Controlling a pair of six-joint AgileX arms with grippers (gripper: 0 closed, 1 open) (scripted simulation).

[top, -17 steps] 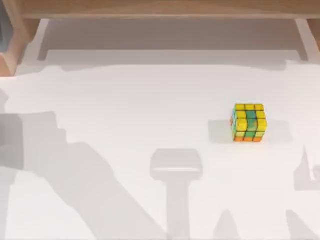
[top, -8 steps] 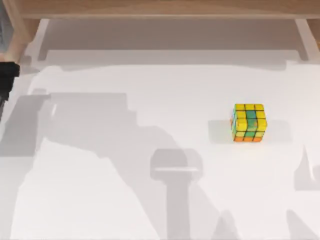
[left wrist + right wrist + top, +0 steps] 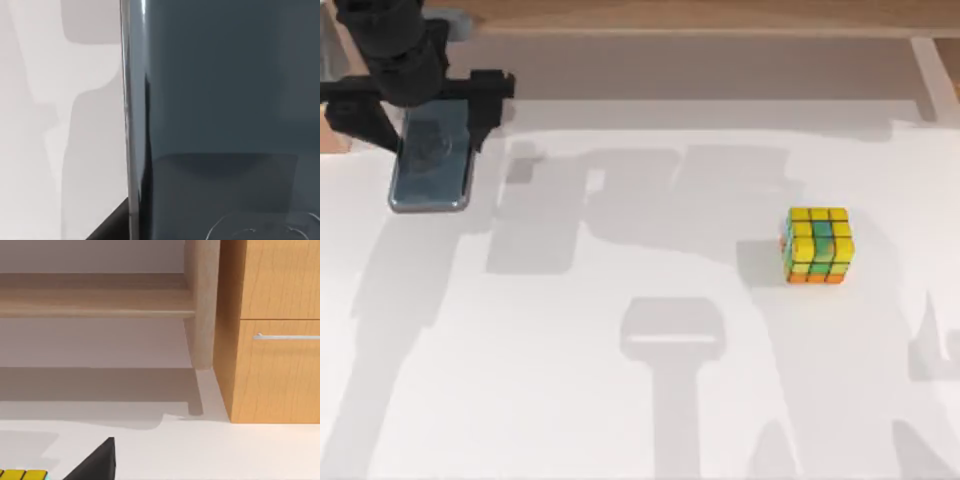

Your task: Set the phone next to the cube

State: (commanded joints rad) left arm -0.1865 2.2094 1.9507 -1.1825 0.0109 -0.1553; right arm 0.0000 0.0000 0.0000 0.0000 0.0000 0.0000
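The left gripper (image 3: 420, 110) sits at the table's (image 3: 620, 400) far left, jaws clamped on the phone (image 3: 432, 165), which hangs flat beneath it. The cube (image 3: 817, 246) stands well apart on the right side. Judged: pickup done, carry across and placement beside the cube outstanding. Right arm parked; its jaws' state cannot be told.

overhead view straight down on table (image 3: 640, 400); left wrist camera tight against phone (image 3: 220, 100) (shared with overhead), right wrist low toward cabinet (image 3: 275, 340)
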